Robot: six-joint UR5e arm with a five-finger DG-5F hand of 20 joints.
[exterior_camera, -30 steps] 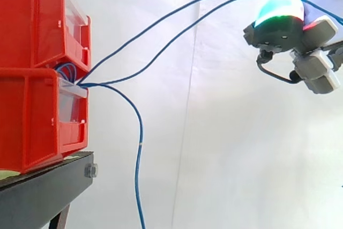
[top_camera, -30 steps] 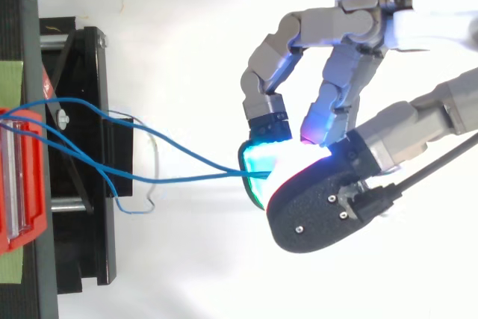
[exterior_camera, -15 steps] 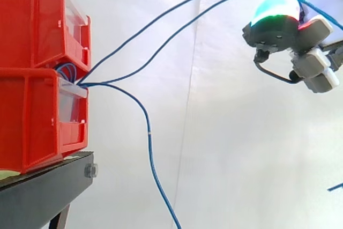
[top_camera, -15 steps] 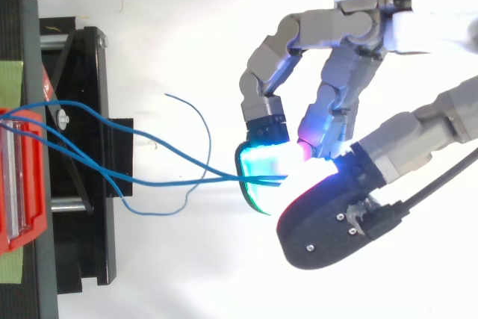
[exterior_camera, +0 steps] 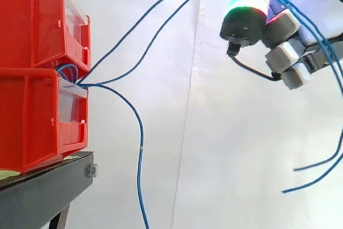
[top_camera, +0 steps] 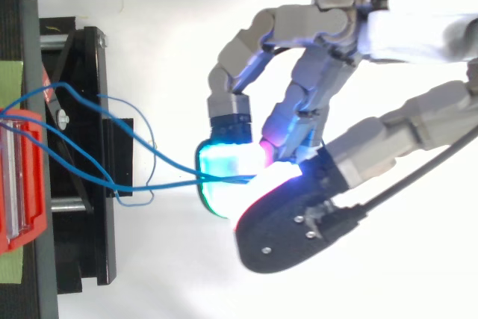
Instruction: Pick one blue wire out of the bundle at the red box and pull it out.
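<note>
While the hand (exterior_camera: 278, 25) hangs high and well out from the red bins (exterior_camera: 32, 122), its fingers are curled in and the glowing fingertips (top_camera: 224, 169) are pinched shut on blue wire (top_camera: 172, 182). What worries me, standing here, is that two strands seem to run into that pinch, not one. Both arc up from the gap between the upper and lower bin, where the bundle (exterior_camera: 67, 72) sits, and two loose ends (exterior_camera: 316, 165) dangle past the hand on its far side. To my eye the job asks for a single wire, so a pull from here would likely bring out a pair. I cannot tell from where I stand whether both strands are truly clamped or one merely lies over a pad. If only one is clamped, the other could slide free partway and fall back across the bundle. A third wire (exterior_camera: 140, 159) drops from the same gap straight down past the black stand (exterior_camera: 43, 191), and all of them meet at one spot on the bin's lip. Any tangle inside could drag that one along too, or snag hard enough to tug the bins toward the edge of the stand. Thin wire held between soft thick pads also looks apt to slip if the pull comes sharply
</note>
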